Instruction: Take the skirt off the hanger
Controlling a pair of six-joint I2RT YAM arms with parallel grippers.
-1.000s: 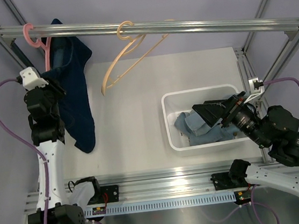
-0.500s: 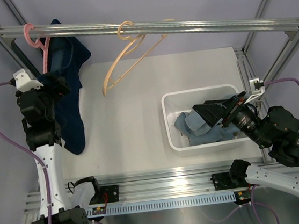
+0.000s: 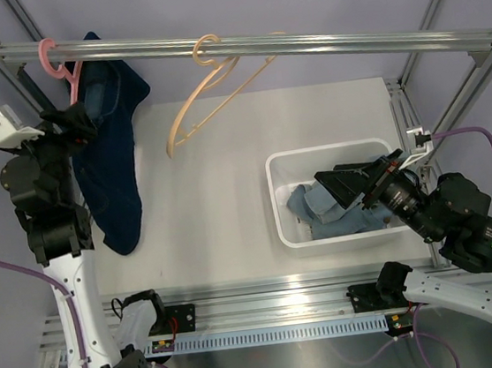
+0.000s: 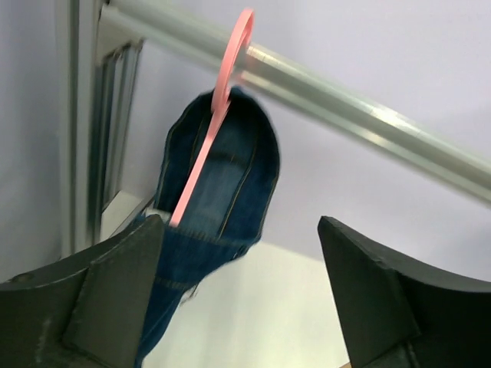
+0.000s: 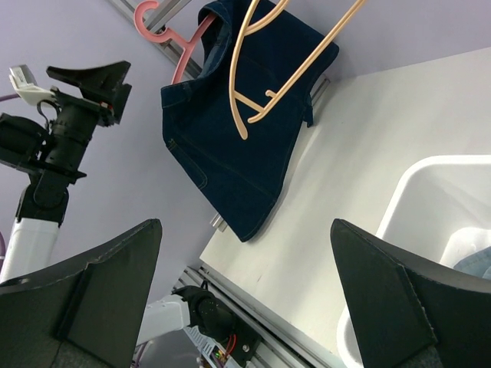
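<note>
A dark blue denim skirt (image 3: 109, 155) hangs from a pink hanger (image 3: 62, 67) hooked on the metal rail (image 3: 301, 44) at the far left. It shows in the left wrist view (image 4: 219, 176) with the pink hanger (image 4: 222, 92), and in the right wrist view (image 5: 238, 146). My left gripper (image 3: 72, 126) is open and empty, raised beside the skirt's left edge, just below the hanger. My right gripper (image 3: 353, 185) is open and empty above the white bin (image 3: 276, 200).
An empty tan hanger (image 3: 208, 86) hangs on the rail's middle. The white bin at right holds light blue denim clothes (image 3: 320, 207). Frame posts stand at the corners.
My left arm has risen and swung left, up along the skirt toward the pink hanger. The skirt's lower part has shifted left. The right arm has not moved.
</note>
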